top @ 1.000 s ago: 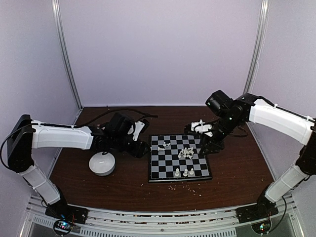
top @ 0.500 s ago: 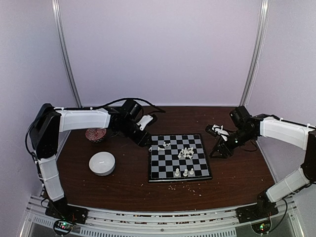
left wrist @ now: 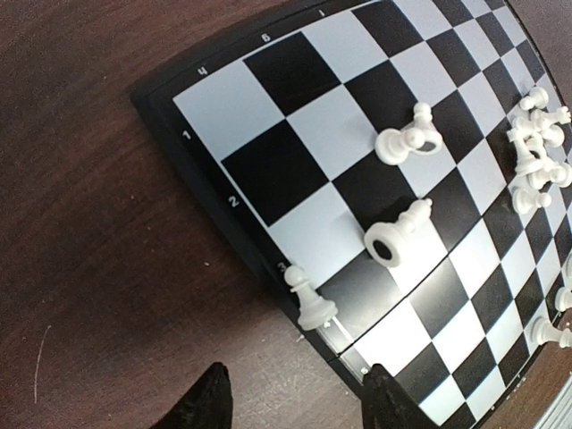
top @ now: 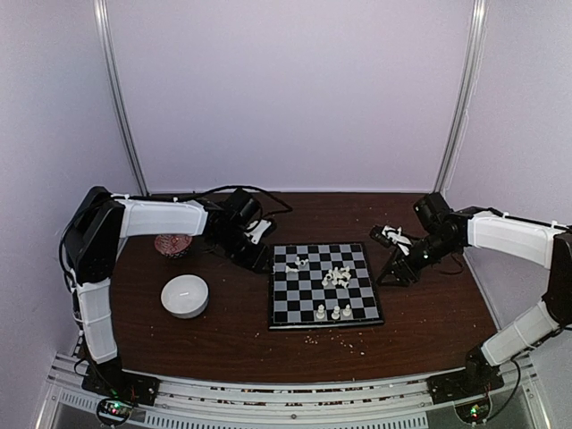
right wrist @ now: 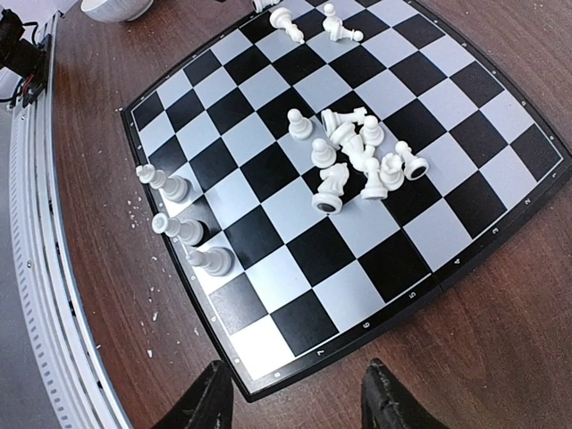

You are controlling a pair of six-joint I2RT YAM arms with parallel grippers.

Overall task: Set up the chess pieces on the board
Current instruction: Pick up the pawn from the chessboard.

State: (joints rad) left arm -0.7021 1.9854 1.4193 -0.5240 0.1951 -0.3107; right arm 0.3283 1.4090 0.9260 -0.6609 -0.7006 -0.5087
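Observation:
The board (top: 308, 295) lies mid-table with black and pale grey checks. Several white chess pieces lie heaped (top: 338, 276) near its centre. Two more lie toppled (top: 296, 264) at its far left. Three stand upright (top: 334, 313) along the near edge. My left gripper (top: 259, 259) is open and empty just off the board's far-left corner. In the left wrist view a pawn (left wrist: 310, 303) lies on the board's rim (left wrist: 206, 192) ahead of its open fingertips (left wrist: 207, 407). My right gripper (top: 386, 273) is open and empty off the board's right edge. The heap (right wrist: 357, 161) and the three standing pieces (right wrist: 183, 231) show in the right wrist view.
A round white bowl (top: 185, 296) sits left of the board. A small reddish dish (top: 172, 244) sits behind it by the left arm. Pale crumbs (top: 344, 338) lie along the table in front of the board. Tent walls close in on both sides and behind.
Both arms have come down beside the board. In the last half second the left gripper shifted slightly; the right arm barely moved. The pieces have not moved.

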